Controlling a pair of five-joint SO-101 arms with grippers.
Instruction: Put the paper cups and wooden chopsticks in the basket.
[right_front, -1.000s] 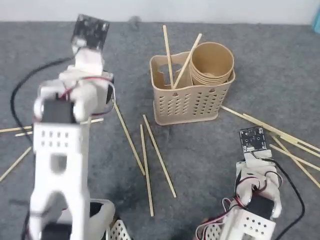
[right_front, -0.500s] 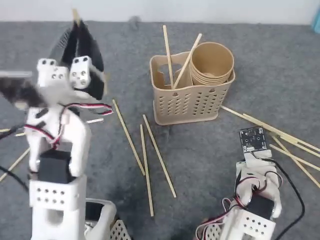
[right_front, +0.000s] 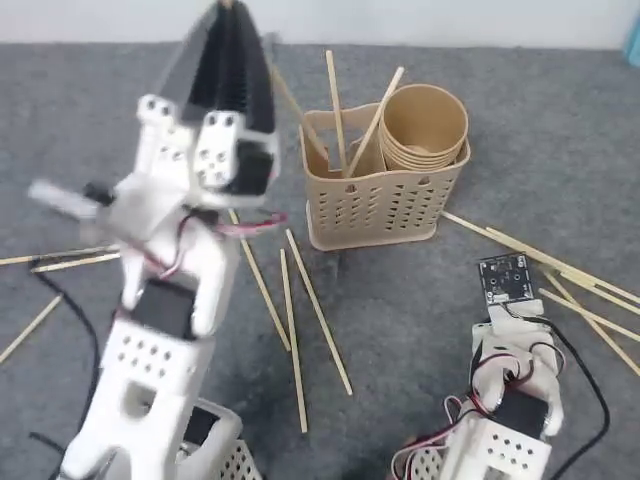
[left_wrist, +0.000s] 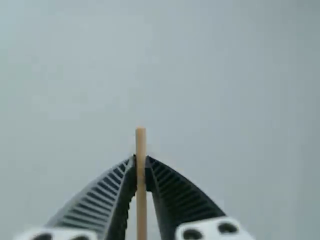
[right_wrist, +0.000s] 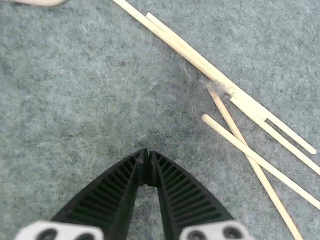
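Chopstick (left_wrist: 140, 142) clamped in left gripper (left_wrist: 140, 161), high beside basket (right_front: 380, 212)

The high camera looks steeply down over the desk (right_front: 420, 330) from above my bases; my left wrist camera sits just behind its jaws, facing a blank wall (left_wrist: 160, 60); my right faces the desk closely, sharing loose chopsticks (right_wrist: 200, 64) with the high view.

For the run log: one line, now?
left fingers: shut on chopstick, beside basket | right fingers: shut, empty | cups: in basket
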